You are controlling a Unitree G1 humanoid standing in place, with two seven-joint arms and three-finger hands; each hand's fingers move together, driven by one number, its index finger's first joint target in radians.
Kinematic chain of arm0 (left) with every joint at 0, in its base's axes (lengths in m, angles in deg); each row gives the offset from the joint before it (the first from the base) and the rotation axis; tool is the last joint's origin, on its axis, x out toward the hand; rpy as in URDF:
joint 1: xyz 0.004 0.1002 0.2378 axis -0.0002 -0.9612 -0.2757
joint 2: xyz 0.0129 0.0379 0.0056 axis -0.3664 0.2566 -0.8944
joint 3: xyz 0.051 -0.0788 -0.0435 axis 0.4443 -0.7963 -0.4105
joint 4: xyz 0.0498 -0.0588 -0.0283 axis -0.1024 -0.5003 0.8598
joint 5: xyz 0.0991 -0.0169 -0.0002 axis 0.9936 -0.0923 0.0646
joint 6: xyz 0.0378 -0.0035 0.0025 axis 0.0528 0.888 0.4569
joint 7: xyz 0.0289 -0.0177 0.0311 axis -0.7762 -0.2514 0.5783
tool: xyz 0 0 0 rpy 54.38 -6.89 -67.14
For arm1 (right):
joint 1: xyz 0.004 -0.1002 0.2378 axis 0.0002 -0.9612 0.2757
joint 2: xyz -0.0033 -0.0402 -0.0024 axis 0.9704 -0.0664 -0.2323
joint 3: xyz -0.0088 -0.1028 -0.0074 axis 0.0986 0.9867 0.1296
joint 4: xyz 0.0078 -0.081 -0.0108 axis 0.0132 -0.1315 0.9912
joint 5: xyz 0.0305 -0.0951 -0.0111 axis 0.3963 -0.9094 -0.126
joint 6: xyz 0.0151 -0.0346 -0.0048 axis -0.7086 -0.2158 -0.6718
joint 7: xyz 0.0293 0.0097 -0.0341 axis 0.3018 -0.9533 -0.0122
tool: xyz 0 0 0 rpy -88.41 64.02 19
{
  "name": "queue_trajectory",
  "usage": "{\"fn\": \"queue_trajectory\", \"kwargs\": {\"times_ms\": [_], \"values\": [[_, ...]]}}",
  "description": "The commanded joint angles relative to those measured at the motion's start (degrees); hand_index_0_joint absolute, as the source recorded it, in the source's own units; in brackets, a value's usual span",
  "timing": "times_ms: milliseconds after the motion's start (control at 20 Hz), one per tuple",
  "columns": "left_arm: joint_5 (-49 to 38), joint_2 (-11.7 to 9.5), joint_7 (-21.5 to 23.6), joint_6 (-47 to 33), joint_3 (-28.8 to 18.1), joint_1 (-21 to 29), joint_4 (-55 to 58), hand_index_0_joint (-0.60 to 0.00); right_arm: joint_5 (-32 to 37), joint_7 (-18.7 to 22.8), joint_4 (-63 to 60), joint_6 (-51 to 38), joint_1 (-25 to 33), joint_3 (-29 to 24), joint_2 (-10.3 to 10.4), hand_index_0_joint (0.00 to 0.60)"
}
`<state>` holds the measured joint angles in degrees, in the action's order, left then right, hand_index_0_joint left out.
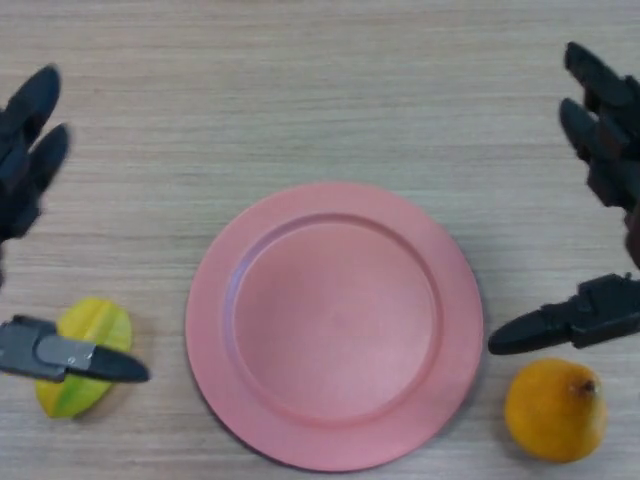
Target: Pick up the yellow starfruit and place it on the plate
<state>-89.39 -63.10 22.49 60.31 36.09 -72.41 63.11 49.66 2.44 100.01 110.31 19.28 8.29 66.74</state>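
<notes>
Ridged yellow starfruit (88,352) – beside smooth round plate (335,322).

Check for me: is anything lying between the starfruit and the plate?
Nothing visible. The starfruit lies left of the plate with only bare table between. The left hand is over it, fingers open. The orange fruit is on the far side.
</notes>
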Motion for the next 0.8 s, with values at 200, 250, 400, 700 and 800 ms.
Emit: {"fn": "queue_trajectory", "kwargs": {"times_ms": [200,250,400,700,800], "values": [[11.3,-1.4,-3.0,-10.0,-5.9,-1.5,-4.8,0.000,2.9,1.8,1.6,-6.3,3.7,-0.6,-0.4,0.000],[12.2,-1.1,-2.6,-11.0,-5.8,-1.7,-5.8,0.000,2.9,2.0,1.3,-6.6,3.6,-0.3,-0.3,0.000],[17.1,-0.4,1.4,-17.6,-5.5,-3.3,-12.6,0.000,2.9,2.7,0.5,-7.2,3.7,0.2,0.0,0.000],[23.1,-1.5,5.6,-25.4,-3.8,-4.0,-20.6,-0.151,3.3,2.7,0.8,-7.0,3.8,-0.1,-0.2,0.000],[24.4,-1.9,6.8,-27.8,-3.6,-3.9,-22.0,-0.098,3.3,2.3,1.2,-6.6,3.6,-0.2,-0.2,0.000]]}}
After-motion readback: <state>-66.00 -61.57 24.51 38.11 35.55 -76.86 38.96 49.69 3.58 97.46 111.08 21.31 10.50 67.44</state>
